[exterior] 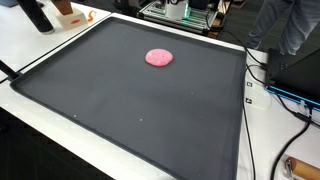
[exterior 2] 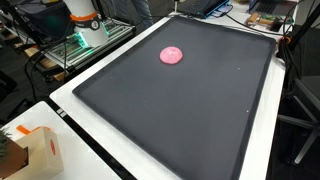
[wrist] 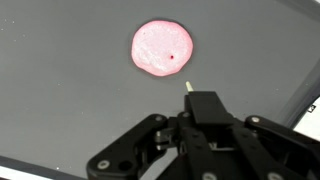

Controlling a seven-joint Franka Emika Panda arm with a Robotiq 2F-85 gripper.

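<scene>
Far to the left of the pink disc [exterior: 159, 58], off the mat's corner, an orange-and-white box [exterior: 68, 12] sits on the white surface [exterior: 40, 108], with something dark [exterior: 35, 15] just beside it that I can't make out. The disc itself lies flat on the dark mat [exterior: 120, 110] that covers most of the surface, towards the mat's far edge and well apart from every rim. Behind the disc, past that edge, is a rack of equipment [exterior: 180, 10]. To the right of the disc, off the mat, loose cables [exterior: 262, 85] trail over the surface beside a black case [exterior: 300, 70]. In an exterior view a cardboard box [exterior 2: 40, 150] stands on the surface at the corner farthest from the disc, and a white-and-orange robot base [exterior 2: 82, 15] stands beyond the mat's edge. In the wrist view the pincer [wrist: 205, 100] hangs over the mat near the disc [wrist: 161, 48], not touching it. Its fingers look drawn together, gripping something thin and pale, and only bare mat lies between its tip and the disc.
</scene>
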